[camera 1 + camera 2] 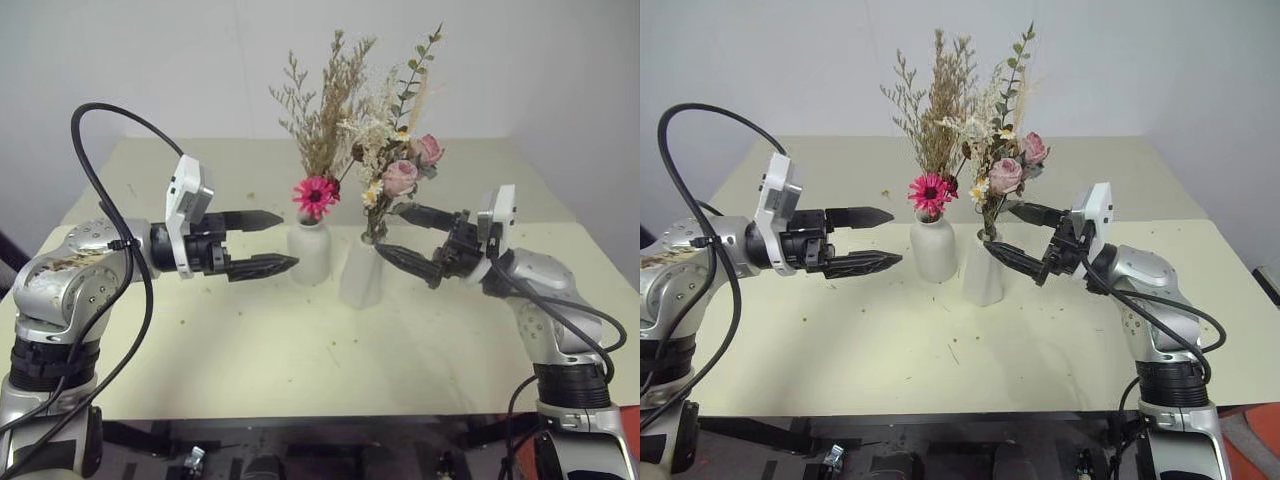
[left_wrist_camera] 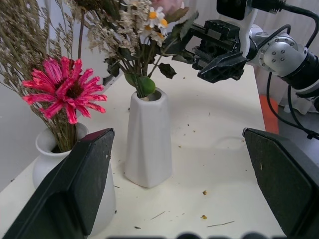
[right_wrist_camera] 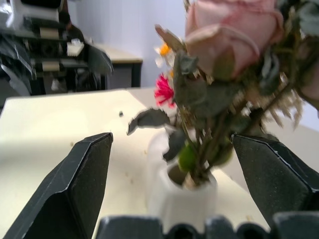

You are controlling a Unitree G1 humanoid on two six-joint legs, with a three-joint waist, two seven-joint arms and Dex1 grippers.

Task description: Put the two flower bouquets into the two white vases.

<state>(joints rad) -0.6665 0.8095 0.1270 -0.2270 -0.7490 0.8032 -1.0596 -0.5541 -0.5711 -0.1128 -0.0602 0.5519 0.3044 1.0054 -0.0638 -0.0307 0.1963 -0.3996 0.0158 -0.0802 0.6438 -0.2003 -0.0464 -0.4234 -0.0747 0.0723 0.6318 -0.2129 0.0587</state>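
Both bouquets stand in vases between the grippers: left gripper (image 1: 262, 243) jaws apart, empty; right gripper (image 1: 396, 232) jaws apart beside rose bouquet (image 1: 400, 160).

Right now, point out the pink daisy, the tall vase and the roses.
pink daisy (image 1: 316, 195), left eye view, flower centre
tall vase (image 2: 147, 144), left wrist view, body
roses (image 1: 1007, 175), right eye view, lower bloom

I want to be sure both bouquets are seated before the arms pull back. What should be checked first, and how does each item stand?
1. Dry grass bouquet in bottle-shaped vase: ok.
2. Rose bouquet stems in tapered vase: ok.
3. Both vases upright on the table: ok.
4. Left gripper open, holding nothing: ok.
5. Right gripper open, fingers beside the rose stems: ok.
6. Right fingers free of leaves: cannot tell.
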